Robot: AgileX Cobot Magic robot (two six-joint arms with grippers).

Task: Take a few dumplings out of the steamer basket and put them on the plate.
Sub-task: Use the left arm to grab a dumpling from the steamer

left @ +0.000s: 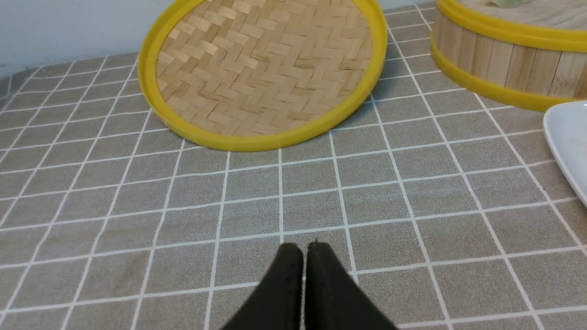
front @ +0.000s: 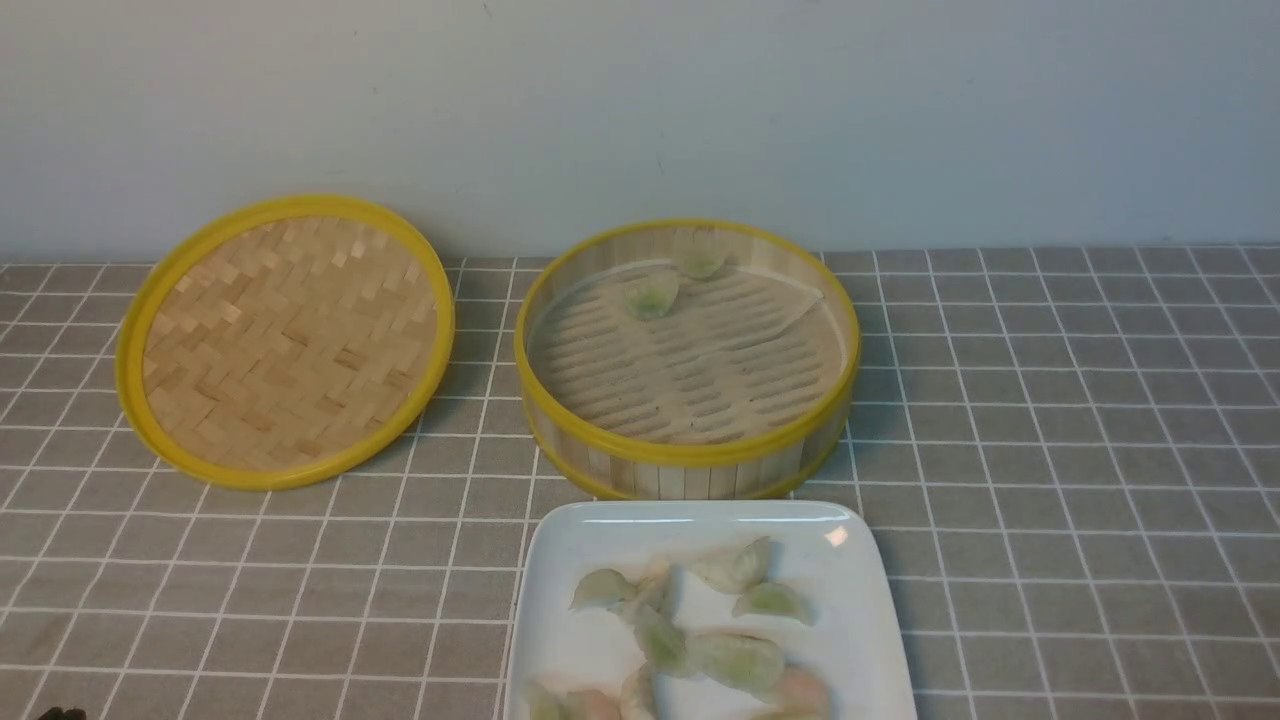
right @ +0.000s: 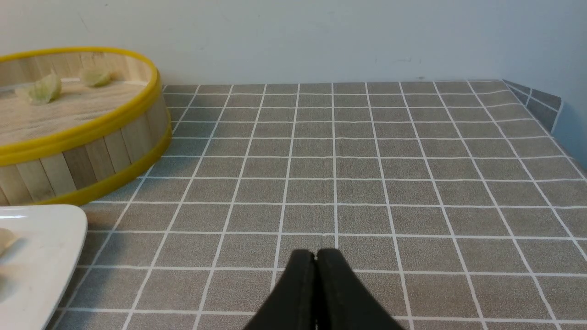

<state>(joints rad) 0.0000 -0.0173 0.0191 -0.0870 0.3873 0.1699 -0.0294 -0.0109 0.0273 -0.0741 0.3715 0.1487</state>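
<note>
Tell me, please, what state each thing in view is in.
Steamer basket, uncovered, two dumplings inside.
Lid, off, tilted up beside the basket.
Plate, loaded with several dumplings.
Left gripper, shut, empty.
Right gripper, shut, empty.

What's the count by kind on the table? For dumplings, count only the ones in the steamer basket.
steamer basket: 1
lid: 1
plate: 1
dumplings in the basket: 2
Total: 5
</note>
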